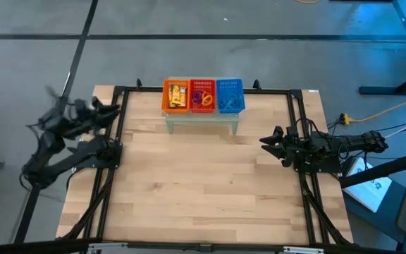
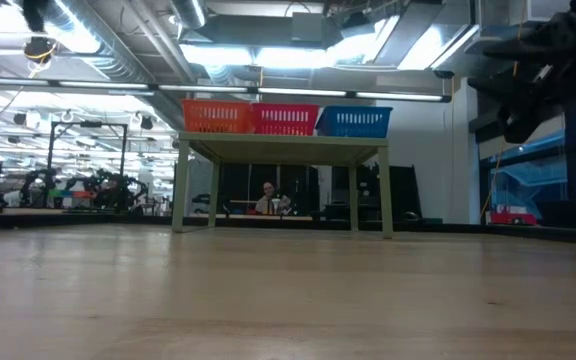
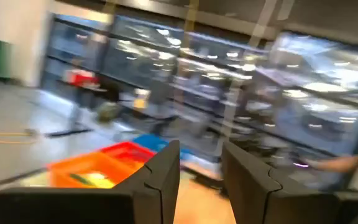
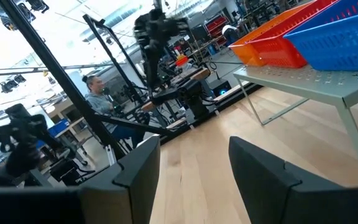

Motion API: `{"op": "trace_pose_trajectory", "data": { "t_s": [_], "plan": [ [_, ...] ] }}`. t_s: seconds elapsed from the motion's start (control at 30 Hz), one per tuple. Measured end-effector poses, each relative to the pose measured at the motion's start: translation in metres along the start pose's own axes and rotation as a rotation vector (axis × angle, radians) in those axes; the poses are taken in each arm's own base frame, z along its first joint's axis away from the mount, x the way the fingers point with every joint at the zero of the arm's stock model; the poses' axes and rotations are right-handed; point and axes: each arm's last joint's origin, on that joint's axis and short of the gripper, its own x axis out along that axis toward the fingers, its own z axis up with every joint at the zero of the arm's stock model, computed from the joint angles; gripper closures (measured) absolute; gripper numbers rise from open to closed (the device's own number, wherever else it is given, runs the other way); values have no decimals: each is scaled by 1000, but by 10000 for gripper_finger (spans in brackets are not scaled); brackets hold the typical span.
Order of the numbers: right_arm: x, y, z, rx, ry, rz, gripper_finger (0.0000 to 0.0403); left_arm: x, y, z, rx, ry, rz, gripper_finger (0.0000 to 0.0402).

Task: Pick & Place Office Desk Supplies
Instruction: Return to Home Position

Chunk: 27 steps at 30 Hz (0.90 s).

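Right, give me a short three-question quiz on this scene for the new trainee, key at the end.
1. True or false: the blue basket stands between the orange basket and the red basket.
2. The three baskets stand on: A) a chair, B) a small pale shelf, C) a cardboard box.
3. Are the left hand and the right hand open or shut?
Key: 1 false, the red basket is in the middle. 2 B. 3 left mostly shut, right half open.
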Motion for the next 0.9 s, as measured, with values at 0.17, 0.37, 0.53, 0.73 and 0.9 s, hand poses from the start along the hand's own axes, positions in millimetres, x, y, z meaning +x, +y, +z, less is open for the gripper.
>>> {"op": "trace_pose_trajectory", "data": {
  "t_s": [0.17,0.37,0.53,0.73,0.9],
  "plan": [
    [0,0,0,-1,1,-1,208,8,9,-7,91,57,182,286],
    [0,0,0,-1,2,-1,208,15,25,-40,67,142,267,286],
    [0,0,0,-2,5,-3,208,32,40,-76,10,191,250,286],
    [0,0,-1,-2,5,-3,208,40,53,-106,2,213,304,286],
    [0,0,-1,-2,6,-3,208,44,64,-142,-27,291,343,286]
  ]
}}
